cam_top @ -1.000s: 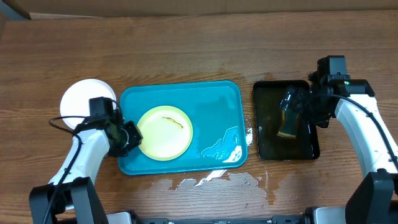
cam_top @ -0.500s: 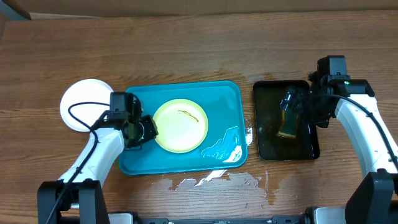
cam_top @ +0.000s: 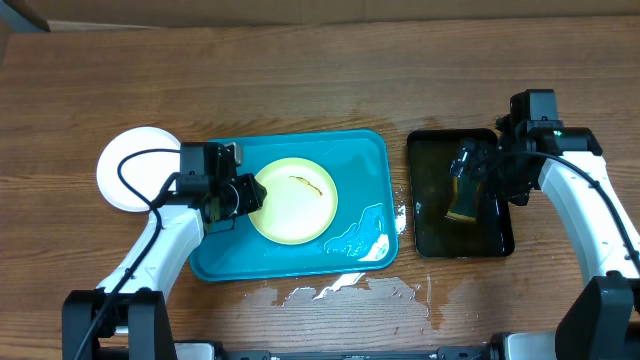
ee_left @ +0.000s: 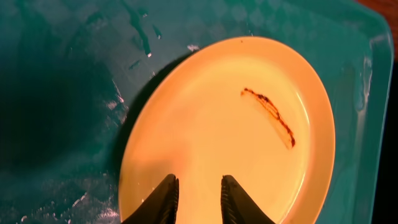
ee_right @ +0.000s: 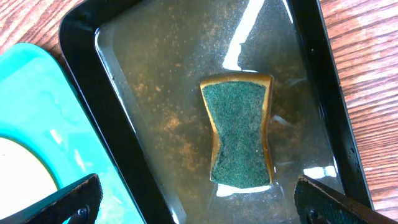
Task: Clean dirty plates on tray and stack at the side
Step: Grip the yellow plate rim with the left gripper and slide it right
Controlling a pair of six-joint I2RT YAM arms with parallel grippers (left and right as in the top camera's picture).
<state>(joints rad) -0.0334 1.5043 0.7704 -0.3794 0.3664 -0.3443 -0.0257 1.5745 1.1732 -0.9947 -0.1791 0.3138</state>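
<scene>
A pale yellow plate [cam_top: 293, 200] with a thin dark smear [ee_left: 270, 115] lies in the middle of the turquoise tray [cam_top: 350, 160]. My left gripper [cam_top: 250, 195] is at the plate's left edge. In the left wrist view its fingers [ee_left: 199, 186] stand slightly apart over the plate's near rim [ee_left: 186, 137], with nothing between them. A white plate [cam_top: 135, 165] rests on the table left of the tray. My right gripper [cam_top: 475, 180] hangs wide open over the black tray [cam_top: 460, 253]; its jaws [ee_right: 202, 208] straddle the green sponge [ee_right: 239, 130] without touching it.
The black tray [ee_right: 81, 74] holds murky water with the sponge [cam_top: 462, 205] lying in it. Water pools in the turquoise tray's front right corner [cam_top: 365, 240]. More water is spilled on the wooden table [cam_top: 340, 290] in front of the tray.
My left gripper has carried the yellow plate rightward from the tray's left side to its middle, and its jaws have parted a little. The right arm has not moved.
</scene>
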